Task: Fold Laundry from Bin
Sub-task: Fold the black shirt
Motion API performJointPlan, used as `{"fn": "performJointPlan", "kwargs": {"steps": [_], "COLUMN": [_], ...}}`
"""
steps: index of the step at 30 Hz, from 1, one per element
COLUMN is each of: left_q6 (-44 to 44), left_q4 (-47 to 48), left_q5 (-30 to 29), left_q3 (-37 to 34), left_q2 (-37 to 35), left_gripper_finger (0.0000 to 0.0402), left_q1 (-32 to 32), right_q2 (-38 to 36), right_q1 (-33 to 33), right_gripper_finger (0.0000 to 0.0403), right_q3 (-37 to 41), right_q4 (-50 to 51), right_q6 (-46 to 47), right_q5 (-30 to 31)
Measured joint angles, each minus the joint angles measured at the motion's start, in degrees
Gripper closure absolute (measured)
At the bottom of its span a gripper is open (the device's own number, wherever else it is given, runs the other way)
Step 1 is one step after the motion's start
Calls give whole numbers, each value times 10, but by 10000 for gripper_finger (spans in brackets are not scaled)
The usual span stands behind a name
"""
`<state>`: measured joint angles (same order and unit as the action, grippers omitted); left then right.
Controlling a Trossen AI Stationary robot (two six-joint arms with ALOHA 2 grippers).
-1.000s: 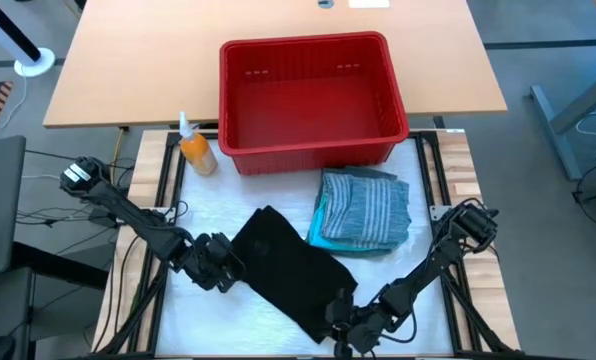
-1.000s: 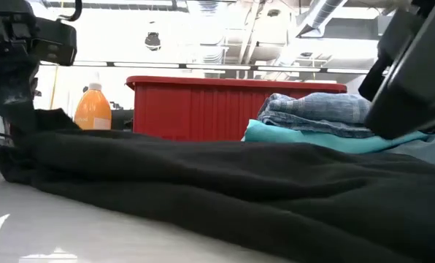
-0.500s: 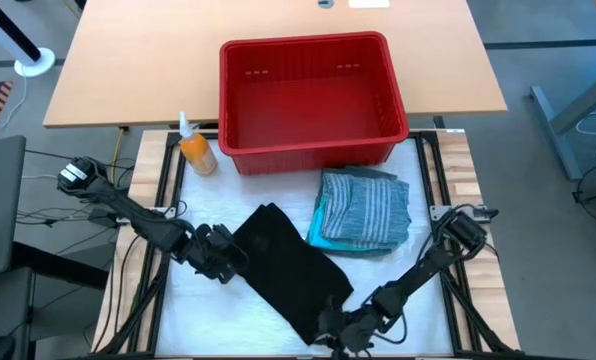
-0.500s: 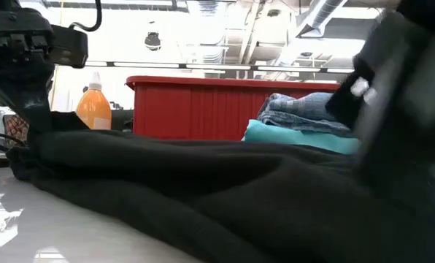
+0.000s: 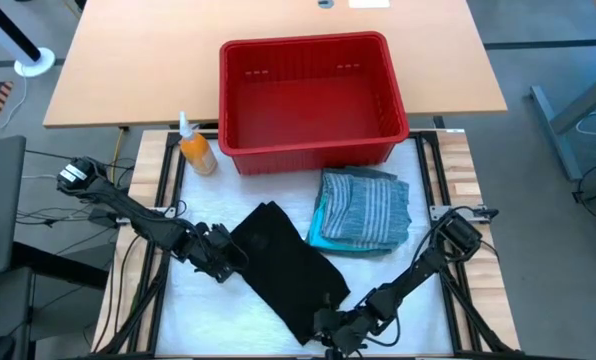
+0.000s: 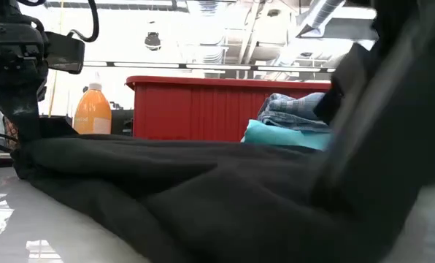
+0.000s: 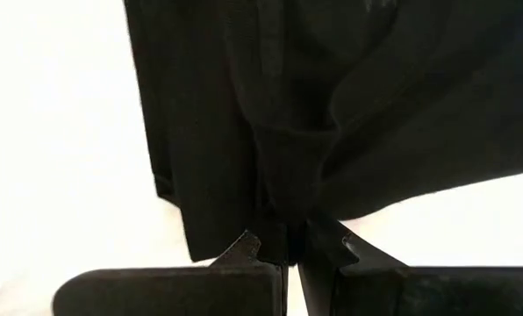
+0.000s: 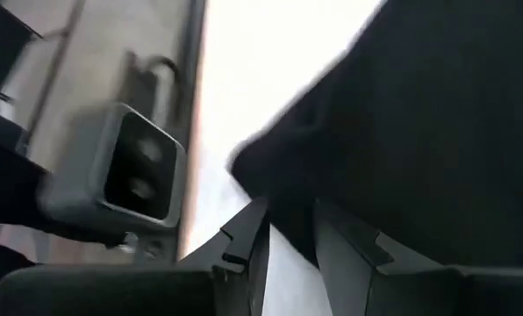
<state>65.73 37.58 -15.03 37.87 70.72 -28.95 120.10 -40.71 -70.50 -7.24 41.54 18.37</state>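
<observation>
Fingers: our left gripper (image 5: 225, 259) pinches black garment (image 5: 288, 270) at its end nearer the bin (image 5: 311, 98); right gripper (image 5: 327, 327) pinches far end | axis: slanting away from bin, between both | both arms equally near

The left gripper (image 7: 286, 248) has its two dark fingers (image 7: 244, 247) pinched tight on a bunched fold of the large black garment (image 7: 332, 105). From the pinch the cloth fans out away from the fingers, gathered into creases that spread wider the farther they run. The garment lies on a white table surface (image 7: 60, 158), which shows bare along one side of the cloth and again beside the fingers on the other side. One straight edge of the cloth borders the white.
</observation>
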Motion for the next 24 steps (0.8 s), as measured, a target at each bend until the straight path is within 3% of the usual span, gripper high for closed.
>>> {"fn": "performJointPlan", "kwargs": {"steps": [13, 19, 24], "left_q6": [-5, 18, 23], "left_q4": [75, -2, -56], "left_q5": [29, 59, 59], "left_q3": [-19, -78, -83], "left_q2": [0, 0, -1], "left_gripper_finger": [401, 401, 401], "left_q1": [26, 31, 31], "right_q2": [36, 36, 12], "right_q1": [7, 7, 7], "right_gripper_finger": [285, 285, 285], "right_q3": [-2, 0, 2], "right_q4": [-57, -64, -40], "right_q6": [43, 37, 32], "right_q5": [-11, -13, -24]}}
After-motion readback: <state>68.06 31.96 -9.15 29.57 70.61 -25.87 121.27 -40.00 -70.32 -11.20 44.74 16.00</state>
